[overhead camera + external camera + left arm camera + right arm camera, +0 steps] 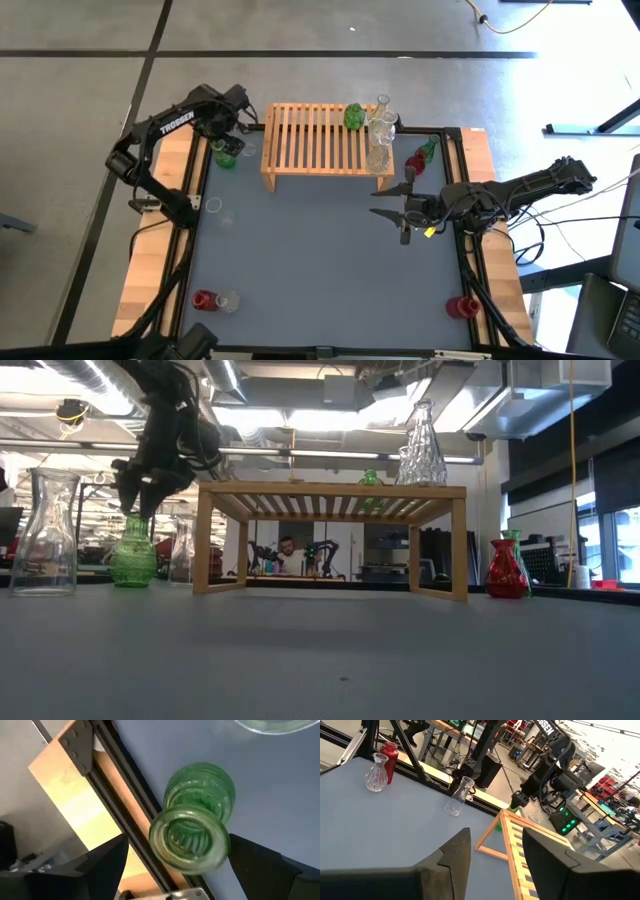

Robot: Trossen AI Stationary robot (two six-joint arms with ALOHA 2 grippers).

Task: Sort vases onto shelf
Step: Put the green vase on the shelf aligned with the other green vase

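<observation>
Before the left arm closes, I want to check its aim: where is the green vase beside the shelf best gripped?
At the narrow neck just under the flared rim, coming straight down from above. The green vase stands upright, and the left gripper already has a finger on each side of its mouth; the ribbed body below looks wider.

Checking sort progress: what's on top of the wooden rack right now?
On the rack, at its right end: one green vase and a cluster of clear glass vases. They overlap, so the exact clear count is unclear. The remaining slats are bare.
</observation>
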